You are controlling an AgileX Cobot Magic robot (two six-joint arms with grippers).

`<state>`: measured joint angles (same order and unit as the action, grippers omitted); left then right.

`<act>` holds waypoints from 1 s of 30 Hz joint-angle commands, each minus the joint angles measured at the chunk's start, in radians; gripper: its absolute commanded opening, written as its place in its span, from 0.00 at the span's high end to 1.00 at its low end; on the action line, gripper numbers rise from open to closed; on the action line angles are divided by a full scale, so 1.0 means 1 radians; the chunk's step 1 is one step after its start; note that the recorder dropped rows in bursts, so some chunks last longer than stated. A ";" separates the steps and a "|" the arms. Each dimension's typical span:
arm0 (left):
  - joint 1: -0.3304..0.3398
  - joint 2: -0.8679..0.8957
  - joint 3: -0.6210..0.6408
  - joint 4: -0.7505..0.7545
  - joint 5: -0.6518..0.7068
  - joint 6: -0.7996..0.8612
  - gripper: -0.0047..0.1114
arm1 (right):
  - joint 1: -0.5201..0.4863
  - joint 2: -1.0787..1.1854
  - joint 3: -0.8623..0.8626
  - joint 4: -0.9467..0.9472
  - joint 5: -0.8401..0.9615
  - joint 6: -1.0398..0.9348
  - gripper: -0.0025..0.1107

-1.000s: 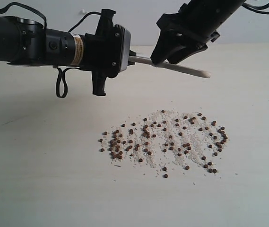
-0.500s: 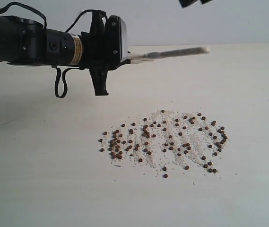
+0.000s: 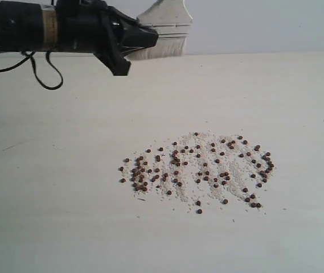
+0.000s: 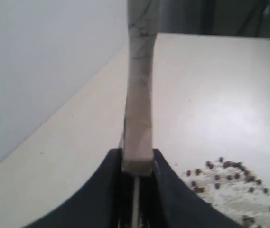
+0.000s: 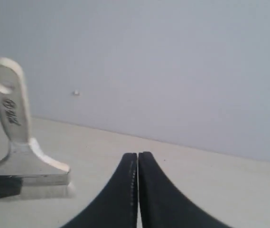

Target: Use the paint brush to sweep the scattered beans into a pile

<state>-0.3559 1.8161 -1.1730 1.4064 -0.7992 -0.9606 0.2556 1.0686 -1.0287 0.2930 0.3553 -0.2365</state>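
The paint brush (image 3: 165, 24) hangs at the top of the exterior view, above the table's far side, with its silver ferrule showing and its off-white bristles (image 3: 157, 53) pointing down. My left gripper (image 3: 149, 37) is shut on it from the left. In the left wrist view the brush (image 4: 139, 95) appears edge-on, clamped between the black jaws (image 4: 137, 159). The beans (image 3: 199, 170) lie scattered among white crumbs in the middle of the table, well below and in front of the brush; some beans (image 4: 225, 173) show beside the left jaw. My right gripper (image 5: 137, 159) is shut and empty, facing the brush (image 5: 12, 118).
The pale table (image 3: 59, 199) stretches around the spill on all sides. A plain grey wall (image 3: 264, 23) stands behind the table. The left arm's cable (image 3: 39, 74) droops below it at the far left.
The right arm has let go of the handle and left the exterior view. The left gripper has pulled back up and left, turning the brush from lying level to bristles down.
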 commanded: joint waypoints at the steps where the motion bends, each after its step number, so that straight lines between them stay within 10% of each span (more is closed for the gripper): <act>1: 0.136 -0.010 0.086 -0.012 -0.302 -0.066 0.96 | -0.001 -0.180 0.260 0.140 -0.328 0.007 0.98; 9: 0.179 0.005 0.244 -0.032 -0.422 0.078 0.96 | -0.001 0.056 0.439 0.117 -0.505 0.034 0.98; 14: 0.211 0.117 0.219 0.004 -0.422 0.095 0.96 | -0.001 0.140 0.415 -0.257 -0.615 0.137 0.98; 21: 0.238 0.168 0.204 0.004 -0.422 0.091 0.96 | -0.003 0.234 0.173 -0.500 -0.207 0.215 0.98; 30: 0.257 0.166 0.204 0.021 -0.422 0.100 0.96 | -0.003 0.234 0.168 -0.342 -0.188 0.246 0.98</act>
<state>-0.1030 1.9877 -0.9633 1.4294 -1.2040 -0.8702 0.2556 1.3012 -0.8532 -0.0655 0.1672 0.0054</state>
